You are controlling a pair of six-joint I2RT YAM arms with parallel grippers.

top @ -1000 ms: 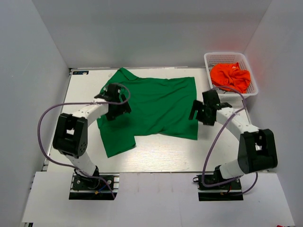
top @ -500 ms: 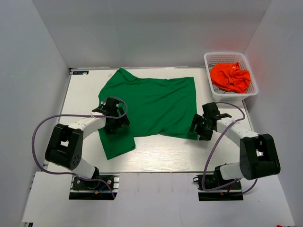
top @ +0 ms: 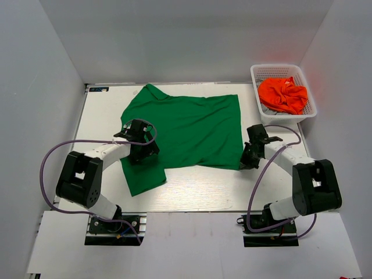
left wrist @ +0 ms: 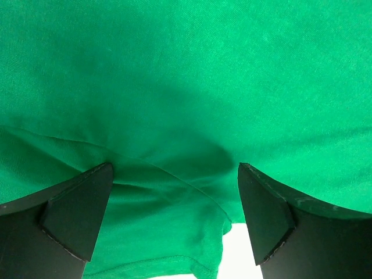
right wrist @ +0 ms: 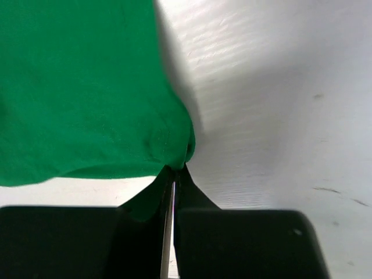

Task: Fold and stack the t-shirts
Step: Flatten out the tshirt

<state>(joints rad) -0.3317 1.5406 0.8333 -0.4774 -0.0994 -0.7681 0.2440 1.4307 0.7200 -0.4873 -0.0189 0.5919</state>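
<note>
A deep green t-shirt [top: 186, 131] lies spread flat on the white table [top: 197, 189], its collar at the far left. My left gripper [top: 143, 152] is open and low over the near-left sleeve; in the left wrist view the left gripper [left wrist: 174, 174] straddles the sleeve seam of the green t-shirt [left wrist: 186, 75], cloth between its fingers. My right gripper [top: 244, 162] is shut on the shirt's near-right corner; in the right wrist view the right gripper [right wrist: 176, 171] pinches the bunched corner of the green t-shirt [right wrist: 75, 87]. A bright orange t-shirt [top: 283, 95] sits crumpled in the basket.
A white lattice basket [top: 279, 67] stands at the far right corner of the table, against the right wall. Grey walls close in the table on the left, back and right. Bare tabletop [right wrist: 279, 116] lies to the right of the green shirt.
My right gripper came down to the green shirt's near-right corner and shut on it. The left gripper lowered onto the sleeve area, staying open.
</note>
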